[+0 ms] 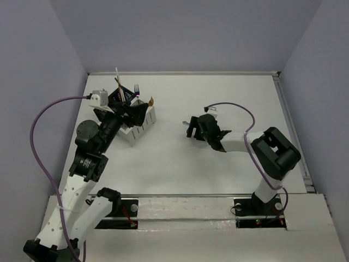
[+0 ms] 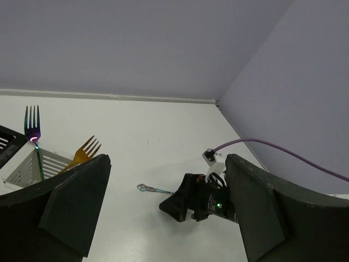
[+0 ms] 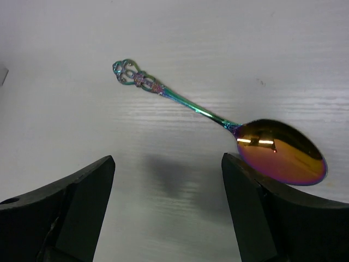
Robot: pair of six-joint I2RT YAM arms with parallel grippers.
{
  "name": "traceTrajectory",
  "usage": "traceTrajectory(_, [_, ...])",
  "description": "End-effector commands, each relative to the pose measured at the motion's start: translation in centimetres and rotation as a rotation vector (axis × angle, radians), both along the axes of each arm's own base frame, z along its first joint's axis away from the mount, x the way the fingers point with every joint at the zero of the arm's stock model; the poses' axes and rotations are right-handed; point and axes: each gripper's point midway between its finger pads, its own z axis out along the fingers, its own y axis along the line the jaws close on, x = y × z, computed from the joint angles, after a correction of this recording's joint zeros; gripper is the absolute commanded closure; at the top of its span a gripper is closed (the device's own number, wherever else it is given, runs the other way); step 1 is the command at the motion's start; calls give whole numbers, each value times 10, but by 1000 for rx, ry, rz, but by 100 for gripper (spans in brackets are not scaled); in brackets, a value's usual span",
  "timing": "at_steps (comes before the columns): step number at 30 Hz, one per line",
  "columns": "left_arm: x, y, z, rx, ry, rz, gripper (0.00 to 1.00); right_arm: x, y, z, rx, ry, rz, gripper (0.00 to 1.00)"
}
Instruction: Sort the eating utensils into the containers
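An iridescent teal-and-gold spoon (image 3: pixel 218 123) lies flat on the white table, its bowl beside the right finger of my right gripper (image 3: pixel 168 164), which is open and empty just above it. In the top view the right gripper (image 1: pixel 192 128) hovers mid-table over the spoon's bowl. My left gripper (image 1: pixel 133 109) is open and empty above the white caddy (image 1: pixel 143 124), which holds an iridescent fork (image 2: pixel 32 128) and an orange fork (image 2: pixel 82 154). The black caddy (image 1: pixel 119 94) stands behind it with a white stick (image 1: pixel 117 76). The spoon's handle also shows in the left wrist view (image 2: pixel 154 189).
Grey walls enclose the table on three sides. A purple cable (image 1: pixel 234 106) loops from the right wrist, another (image 1: pixel 41 125) from the left arm. The right arm's elbow (image 1: pixel 278 150) sits at the right. A metal rail (image 1: pixel 185 196) runs along the near edge.
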Motion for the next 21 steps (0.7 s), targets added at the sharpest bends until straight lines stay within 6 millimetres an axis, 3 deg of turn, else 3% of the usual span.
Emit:
traceTrajectory(1, [-12,-6,25,-28,-77,-49,1,27,-11,1,50,-23,-81,14])
traceTrajectory(5, [-16,-7,28,-31,-87,-58,1,43,-18,0,22,-30,-107,14])
traceTrajectory(11, [-20,-8,31,-36,-99,-67,1,56,-26,-17,-100,14,-107,14])
traceTrajectory(21, [-21,-13,28,-39,-89,-87,1,70,-58,-24,-367,87,-166,29])
